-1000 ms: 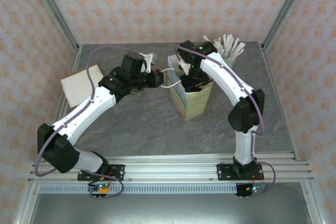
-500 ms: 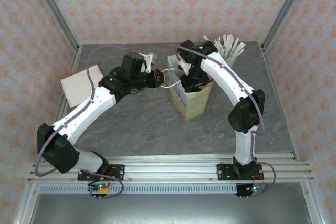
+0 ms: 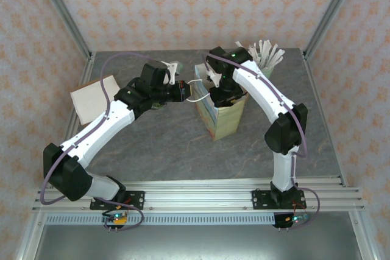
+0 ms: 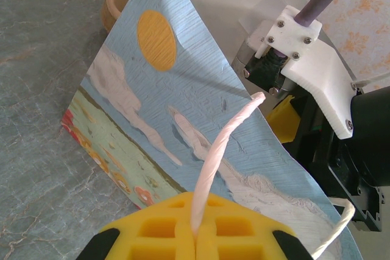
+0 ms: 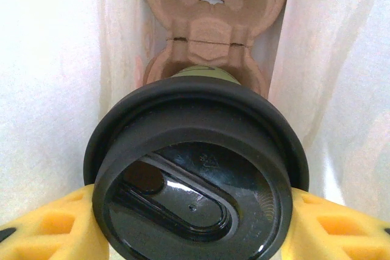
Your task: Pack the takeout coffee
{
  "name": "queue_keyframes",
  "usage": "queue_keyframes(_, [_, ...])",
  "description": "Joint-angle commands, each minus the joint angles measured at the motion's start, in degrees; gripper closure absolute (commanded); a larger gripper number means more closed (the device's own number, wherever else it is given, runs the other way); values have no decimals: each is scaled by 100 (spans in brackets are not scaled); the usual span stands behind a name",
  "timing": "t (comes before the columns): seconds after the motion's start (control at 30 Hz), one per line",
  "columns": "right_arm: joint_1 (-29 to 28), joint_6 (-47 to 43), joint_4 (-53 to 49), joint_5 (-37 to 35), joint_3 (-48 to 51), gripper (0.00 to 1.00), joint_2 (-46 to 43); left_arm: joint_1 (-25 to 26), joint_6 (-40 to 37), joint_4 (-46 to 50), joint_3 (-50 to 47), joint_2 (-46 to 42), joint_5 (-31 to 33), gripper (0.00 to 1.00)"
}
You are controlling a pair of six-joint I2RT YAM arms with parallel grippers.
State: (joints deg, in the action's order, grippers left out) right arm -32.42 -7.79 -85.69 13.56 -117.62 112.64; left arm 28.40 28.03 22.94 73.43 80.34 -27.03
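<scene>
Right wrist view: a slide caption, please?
Right gripper holds the black-lidded takeout coffee inside the bag, over a cardboard carrier.

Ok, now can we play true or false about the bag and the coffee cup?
1. The left gripper pinches the white handle. True.
2. The lid is white. False: it is black.
3. The right gripper holds the cup inside the bag. True.
4. The bag lies flat on the table. False: it stands upright with its top open.
5. The bag has a yellow sun on it. True.
</scene>
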Motion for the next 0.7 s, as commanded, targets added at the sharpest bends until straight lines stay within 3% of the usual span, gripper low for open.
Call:
queue_keyframes(0.0, [42, -82, -180, 23, -128, 56, -111, 35, -70, 22, -62, -102, 40, 100])
queue_keyframes(0.67, [38, -40, -363, -148, -259, 56, -88, 34, -71, 40, -37, -90, 47, 100])
